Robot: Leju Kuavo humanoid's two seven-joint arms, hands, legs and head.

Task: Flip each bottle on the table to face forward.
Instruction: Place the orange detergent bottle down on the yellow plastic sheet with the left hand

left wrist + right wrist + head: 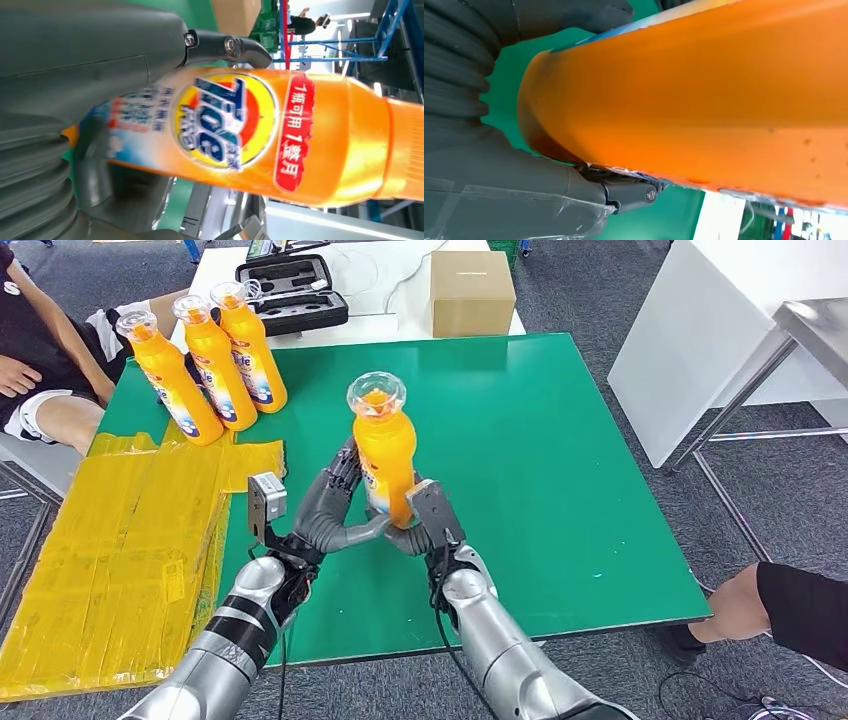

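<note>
Green table [560,440] stands on grey carpeted floor [590,290]. Yellow taped sheeting [120,540] covers its left edge. Behind: white table [400,280] carrying cardboard box [472,292] and open black case [292,292]. White cabinet [700,340] at right.

The place looks like a robotics lab or test room: a green tabletop [560,440] on grey carpet [590,300], white worktables [400,290] carrying an open equipment case [295,295] and a cardboard box [472,292], with seated people [40,350] watching at the edges.
</note>
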